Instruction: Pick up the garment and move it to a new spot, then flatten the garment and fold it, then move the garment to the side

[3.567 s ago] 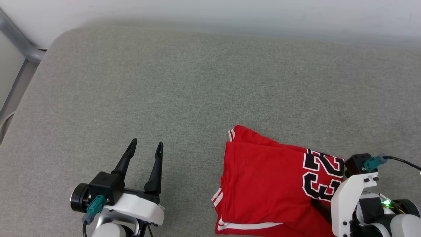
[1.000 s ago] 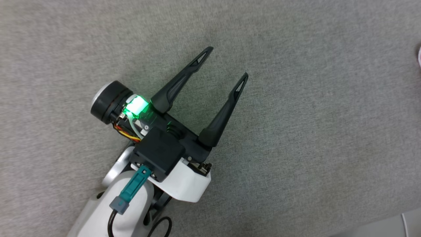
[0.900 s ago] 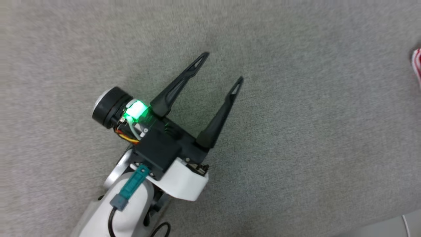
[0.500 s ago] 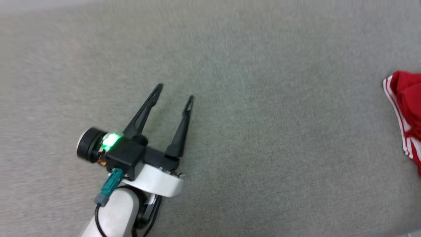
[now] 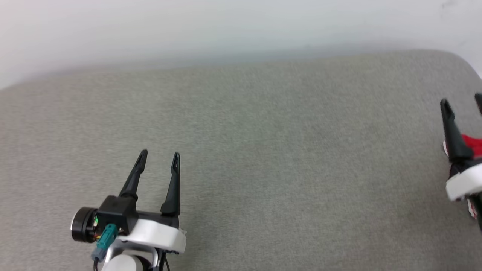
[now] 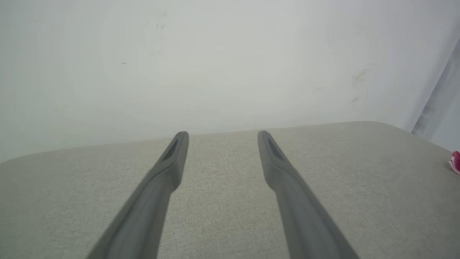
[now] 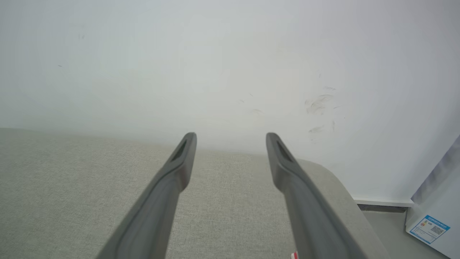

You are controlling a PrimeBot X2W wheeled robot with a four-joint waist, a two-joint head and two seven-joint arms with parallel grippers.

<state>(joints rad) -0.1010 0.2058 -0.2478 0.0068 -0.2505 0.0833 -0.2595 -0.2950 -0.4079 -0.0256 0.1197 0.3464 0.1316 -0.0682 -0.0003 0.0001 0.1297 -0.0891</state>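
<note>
1. The broad grey woven-fabric cushion [image 5: 263, 158] takes up most of the head view. Its rounded end now shows at 2 o'clock, whereas a few seconds ago the opposite rounded end lay at 10 o'clock. The whole picture has shifted, so this is the camera turning, not the cushion moving.
2. The plain white wall [image 5: 226, 26] runs behind the cushion at 12 o'clock.
3. The left gripper [image 5: 159, 153], two long dark fingers on a black-and-white wrist, hangs at 7 o'clock over bare fabric. Its fingers are spread with nothing between them, as in the earlier pictures.
4. The right gripper [image 5: 462, 99] enters at 3 o'clock, cut off by the picture's edge. Its own wrist view shows the fingers [image 7: 172, 180] well apart, with only cushion and wall between them. A few seconds ago it was down at the folded shirt; now it is lifted clear and empty.
5. The garment [image 5: 473, 145], a red jersey shirt with white striped trim, shows as a small red patch at 3 o'clock. It is partly hidden by the right gripper and lies near the cushion's rounded end. The left wrist view catches its edge [image 6: 455, 162], also at 3 o'clock. Earlier it lay folded at 5 o'clock with its "23" showing. The folded bundle appears to have been released at the side, so the last step looks done or nearly so.
</note>
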